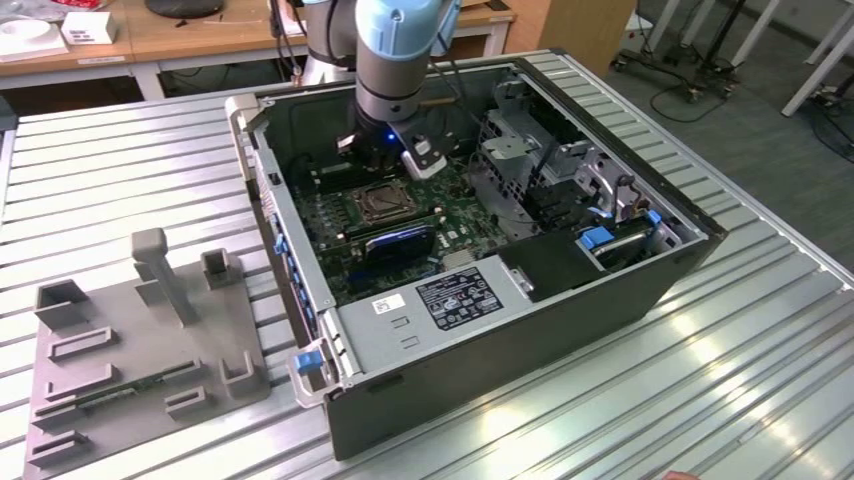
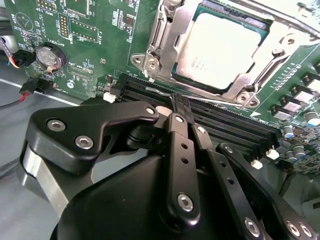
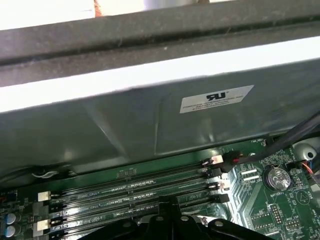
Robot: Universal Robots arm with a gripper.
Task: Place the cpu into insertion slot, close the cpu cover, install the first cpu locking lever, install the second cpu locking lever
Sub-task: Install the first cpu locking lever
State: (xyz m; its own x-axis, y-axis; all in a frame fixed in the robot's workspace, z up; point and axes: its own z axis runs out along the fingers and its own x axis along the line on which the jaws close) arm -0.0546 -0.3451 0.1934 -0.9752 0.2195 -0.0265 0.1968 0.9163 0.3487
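Note:
The cpu point(image 2: 225, 50), a flat silvery-beige square, lies in the insertion slot point(image 1: 378, 203) on the green motherboard. The cpu cover point(image 2: 239, 85), a silvery frame, is folded down around the chip's edges. A thin metal lever rod point(image 2: 161, 92) runs along the socket's near edge toward my fingertips. My gripper point(image 2: 181, 106) is shut, its black tips together just beside the socket, over the memory slots point(image 2: 225, 125). I cannot tell whether the tips pinch the rod. In the exterior view my gripper point(image 1: 391, 160) hangs inside the case, just behind the socket.
The grey case wall point(image 3: 150, 115) rises close beyond the memory slots point(image 3: 135, 190). A coin battery point(image 2: 50, 57) and red-black cables sit at the board's edge. A drive cage point(image 1: 534, 170) and power supply point(image 1: 441, 300) crowd the case. A grey fixture point(image 1: 134, 340) stands on the slatted table.

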